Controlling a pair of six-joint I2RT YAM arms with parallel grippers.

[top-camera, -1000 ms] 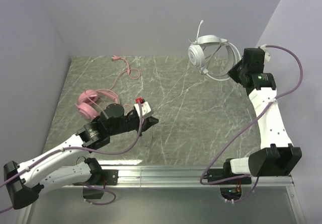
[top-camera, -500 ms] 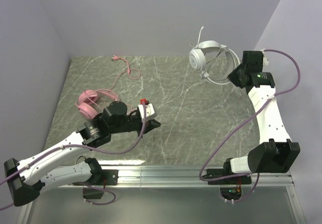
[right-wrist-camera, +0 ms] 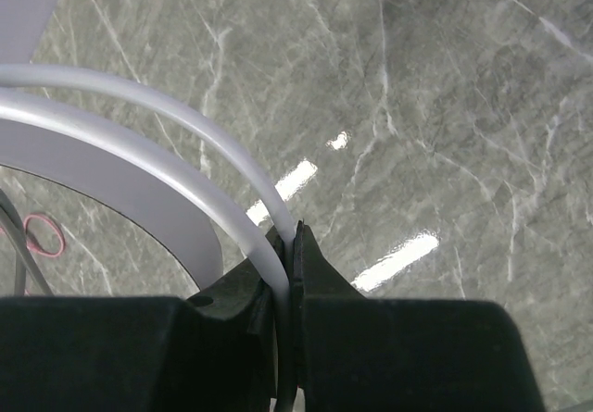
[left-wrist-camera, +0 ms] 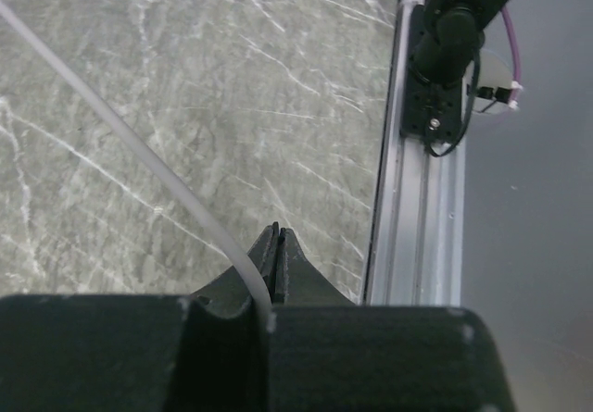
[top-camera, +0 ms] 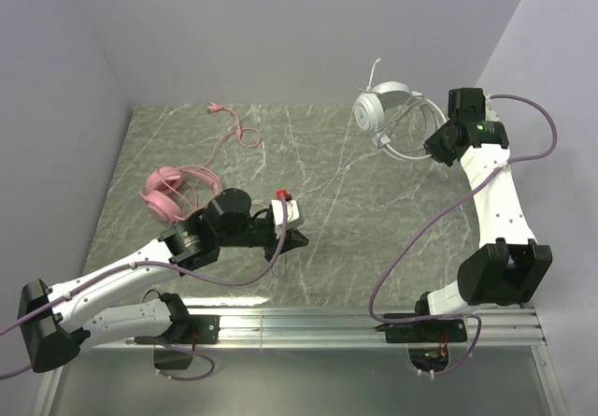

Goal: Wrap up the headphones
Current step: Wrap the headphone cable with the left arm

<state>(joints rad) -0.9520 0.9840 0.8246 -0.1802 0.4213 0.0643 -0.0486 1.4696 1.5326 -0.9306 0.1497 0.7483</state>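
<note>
Clamping the white-grey headset (top-camera: 372,110) is the right claw (right-wrist-camera: 292,233), fully closed; left claw (left-wrist-camera: 278,238) is pinching the thin cord (left-wrist-camera: 139,156).

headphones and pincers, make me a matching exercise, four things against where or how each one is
1 pink headphones
2 white headphones
3 left pincer
4 right pincer

a shut on the white headband wires
b lying on the table, left side
c shut on a thin white cord
d raised off the table, far right

Pairs: 1-b, 2-d, 3-c, 4-a
</note>
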